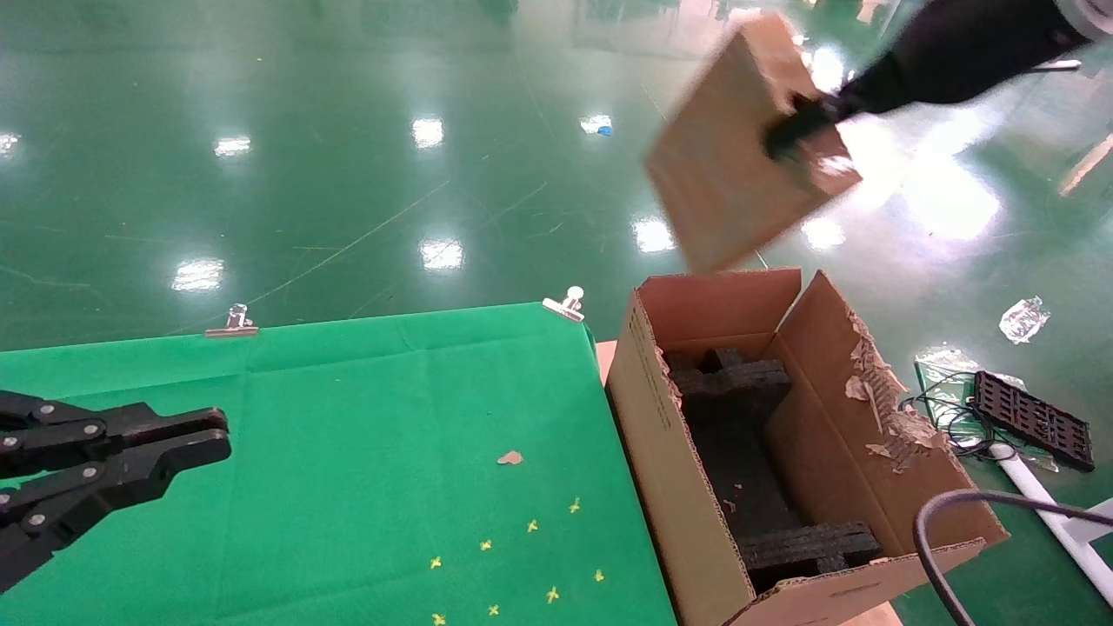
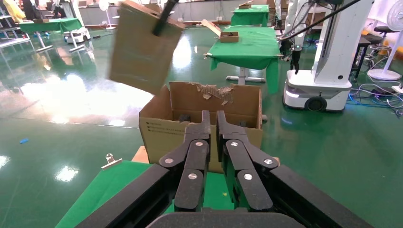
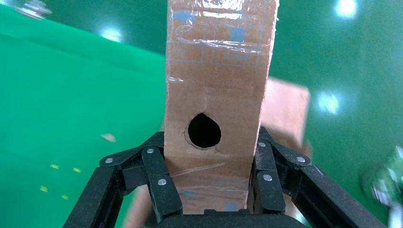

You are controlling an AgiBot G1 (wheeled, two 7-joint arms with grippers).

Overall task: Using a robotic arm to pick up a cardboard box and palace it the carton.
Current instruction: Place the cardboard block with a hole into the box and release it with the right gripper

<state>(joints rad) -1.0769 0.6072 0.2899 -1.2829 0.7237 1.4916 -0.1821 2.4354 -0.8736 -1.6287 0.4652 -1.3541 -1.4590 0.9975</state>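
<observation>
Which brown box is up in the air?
The small flat cardboard box, clamped by the right gripper. The big carton sits below it, open.

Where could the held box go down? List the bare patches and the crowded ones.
Inside the carton, a bare strip of floor runs between the two foam blocks, bordered by the side walls. The green cloth is bare between the clips and yellow marks. Crowded: the carton's ends, and the cloth's left edge by the left end effector. The right end effector holds the box.
</observation>
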